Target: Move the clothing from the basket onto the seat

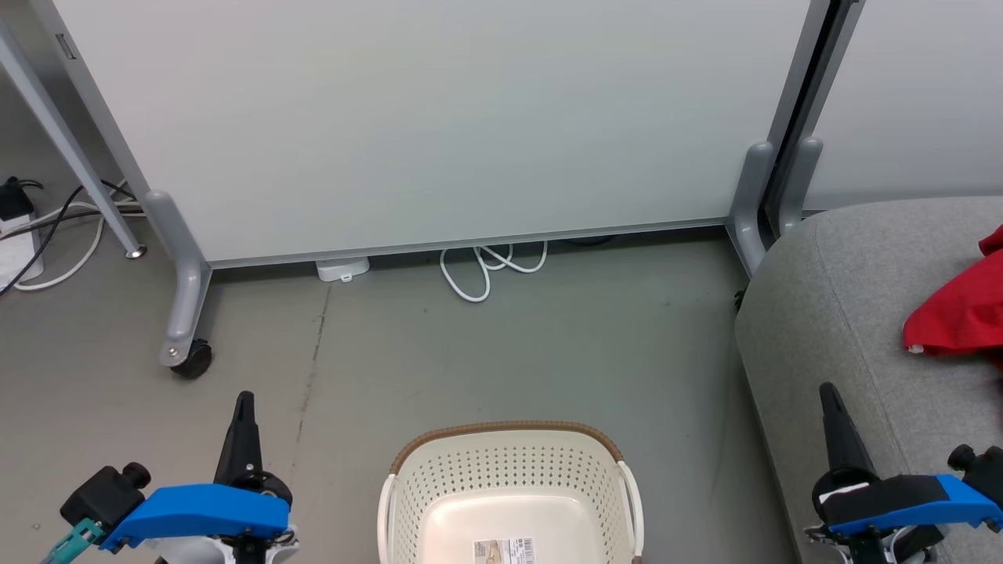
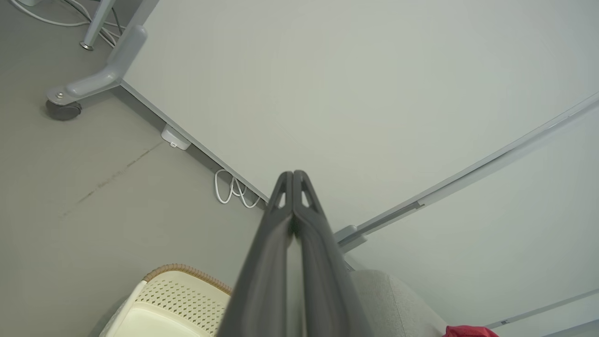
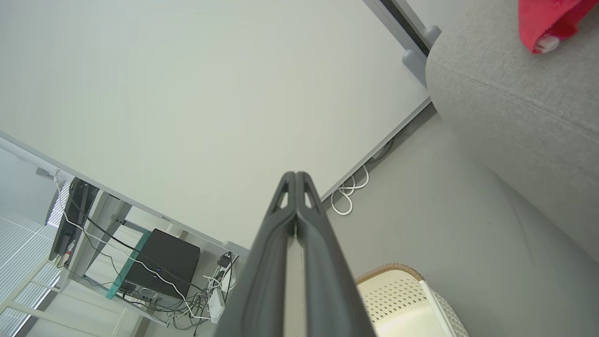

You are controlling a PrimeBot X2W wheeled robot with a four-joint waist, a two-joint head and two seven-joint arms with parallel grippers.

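The cream perforated basket [image 1: 509, 486] with its brown rim stands on the floor at the bottom centre, its floor bare except for a paper label [image 1: 505, 551]. Red clothing [image 1: 960, 313] lies on the grey seat [image 1: 831, 313] at the right edge; a white bit shows at its lower corner. My left gripper [image 1: 244, 401] hangs shut to the left of the basket, holding nothing. My right gripper [image 1: 828, 392] hangs shut over the seat's front edge, holding nothing. The left wrist view shows the left gripper [image 2: 293, 174], the basket [image 2: 178, 299] and clothing [image 2: 468, 331]. The right wrist view shows the right gripper [image 3: 295, 175], the seat [image 3: 514, 107] and clothing [image 3: 547, 21].
A pale partition panel [image 1: 439, 117] on castor feet [image 1: 192, 360] stands behind the basket. White cable loops [image 1: 486, 270] lie under it. More cables and a power strip [image 1: 19, 235] sit at the far left. Grey floor [image 1: 470, 360] lies between panel and basket.
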